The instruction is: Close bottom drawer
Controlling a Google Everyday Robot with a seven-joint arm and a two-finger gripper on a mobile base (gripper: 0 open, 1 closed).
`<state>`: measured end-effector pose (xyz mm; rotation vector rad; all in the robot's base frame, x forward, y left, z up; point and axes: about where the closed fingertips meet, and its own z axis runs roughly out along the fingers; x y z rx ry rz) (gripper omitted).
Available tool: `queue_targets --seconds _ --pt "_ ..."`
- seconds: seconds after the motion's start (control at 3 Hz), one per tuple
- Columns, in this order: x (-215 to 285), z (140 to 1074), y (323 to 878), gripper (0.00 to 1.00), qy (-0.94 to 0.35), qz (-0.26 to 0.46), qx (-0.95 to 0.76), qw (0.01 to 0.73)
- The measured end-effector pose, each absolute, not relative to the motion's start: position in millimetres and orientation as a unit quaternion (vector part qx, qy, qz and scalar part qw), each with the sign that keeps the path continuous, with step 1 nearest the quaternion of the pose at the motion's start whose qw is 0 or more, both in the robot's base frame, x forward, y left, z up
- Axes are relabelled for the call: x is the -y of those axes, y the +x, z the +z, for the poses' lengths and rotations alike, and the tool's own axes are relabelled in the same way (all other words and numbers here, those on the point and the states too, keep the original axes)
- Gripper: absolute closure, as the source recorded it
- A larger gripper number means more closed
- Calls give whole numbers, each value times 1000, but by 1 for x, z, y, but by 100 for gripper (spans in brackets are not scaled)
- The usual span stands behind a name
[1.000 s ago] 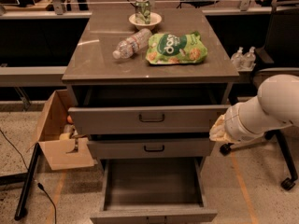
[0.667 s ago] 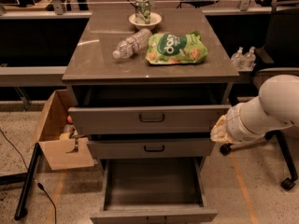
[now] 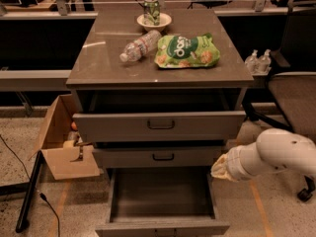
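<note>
1. While the bottom drawer point(image 3: 163, 196) stays pulled far out toward the near edge, its tray bare, the arm point(image 3: 276, 154) has dropped since a second ago.
2. Camera view: the gripper point(image 3: 221, 167), at the arm's pale tip, was beside the right end of the top drawer point(image 3: 160, 126). It now hangs lower, just right of the middle drawer point(image 3: 163, 157) and above the open tray's right rim. I cannot tell whether it is wide or narrow.
3. Nothing looks pushed yet. The descent probably lines it up for the low front.

bottom drawer point(image 3: 163, 197) open, pulled far out; gripper point(image 3: 216, 170) just right of middle drawer point(image 3: 128, 158), near bottom drawer's right wall.
</note>
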<state>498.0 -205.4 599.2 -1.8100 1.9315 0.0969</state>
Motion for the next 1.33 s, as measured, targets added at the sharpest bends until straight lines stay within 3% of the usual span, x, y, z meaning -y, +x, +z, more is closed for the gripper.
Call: queue_targets --seconds 0.67,1.33 --pt "193 480 488 100 -671 50 -690 267" --pt "210 420 456 100 -711 -9 -669 214"
